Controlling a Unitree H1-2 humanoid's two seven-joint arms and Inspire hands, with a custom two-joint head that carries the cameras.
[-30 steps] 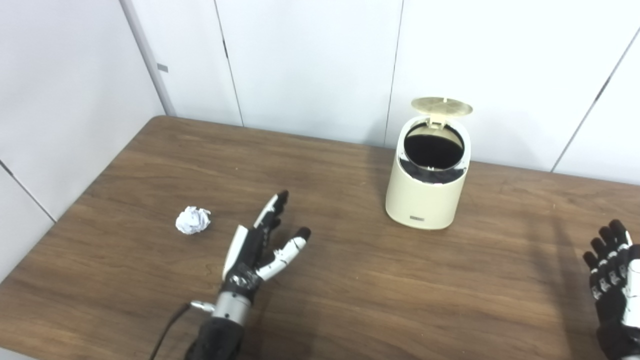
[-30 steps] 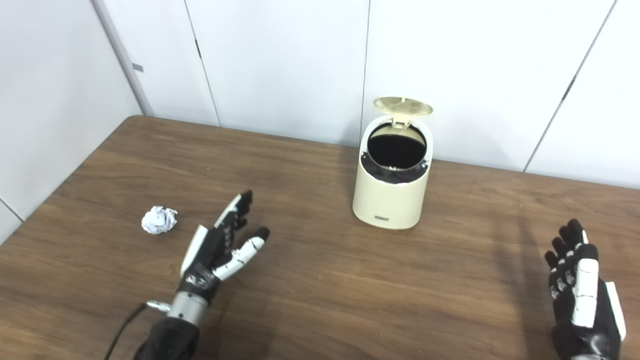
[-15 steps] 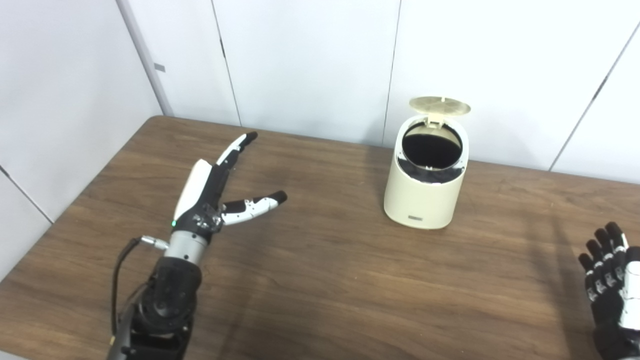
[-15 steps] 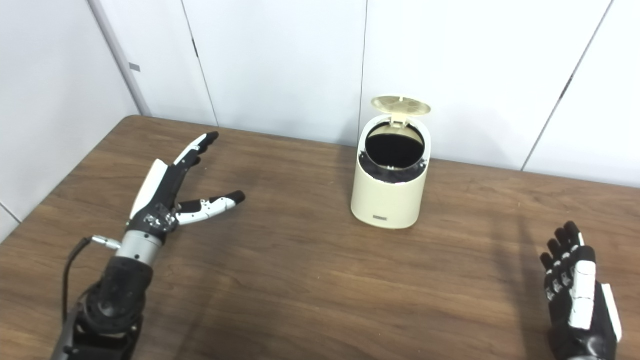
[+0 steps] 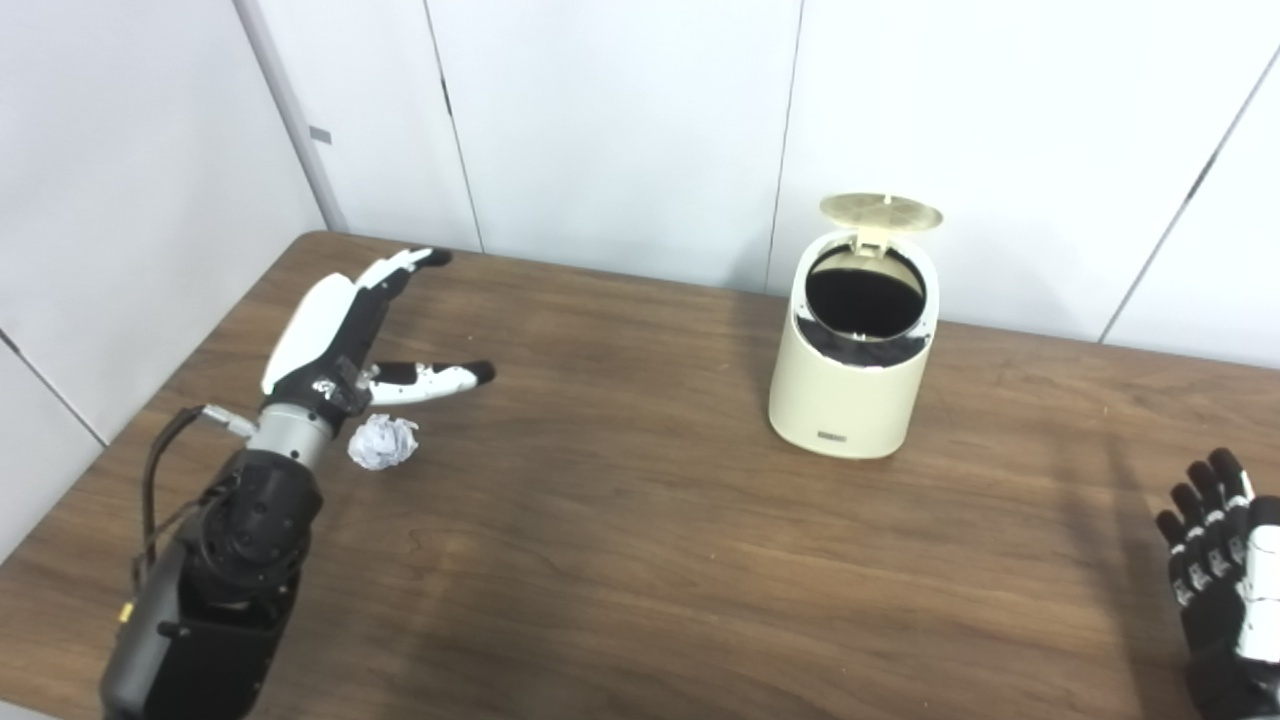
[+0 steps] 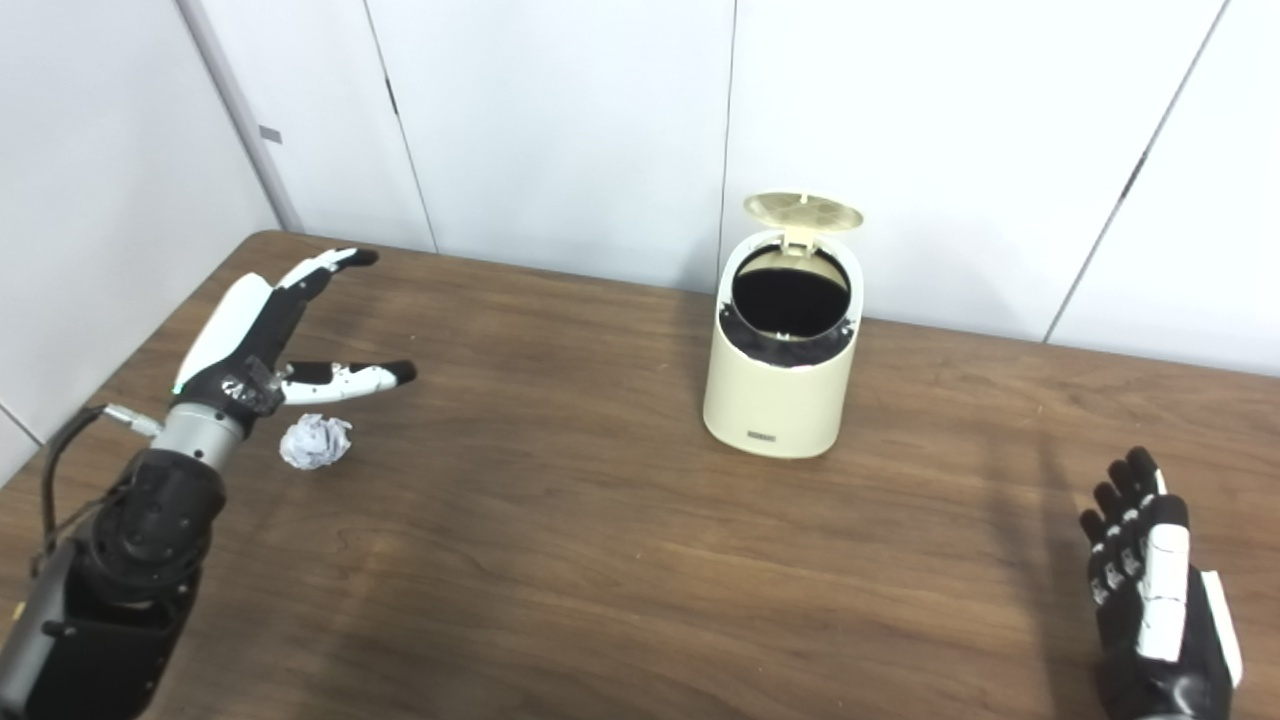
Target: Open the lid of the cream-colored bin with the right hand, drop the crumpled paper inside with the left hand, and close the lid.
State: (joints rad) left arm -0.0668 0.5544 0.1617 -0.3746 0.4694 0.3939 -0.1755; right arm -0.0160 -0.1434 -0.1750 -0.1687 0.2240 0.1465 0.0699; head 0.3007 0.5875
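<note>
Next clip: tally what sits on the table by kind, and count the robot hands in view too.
Cream-colored bin, lid up: 1
Crumpled paper: 1
Robot hands: 2, the left hand and the right hand, both open
Total: 4

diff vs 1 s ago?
The left robot hand swung from mid-table up and left, now open above the crumpled paper, nothing grasped. Unchanged: paper on the table, bin with lid open, right robot hand waiting.
</note>
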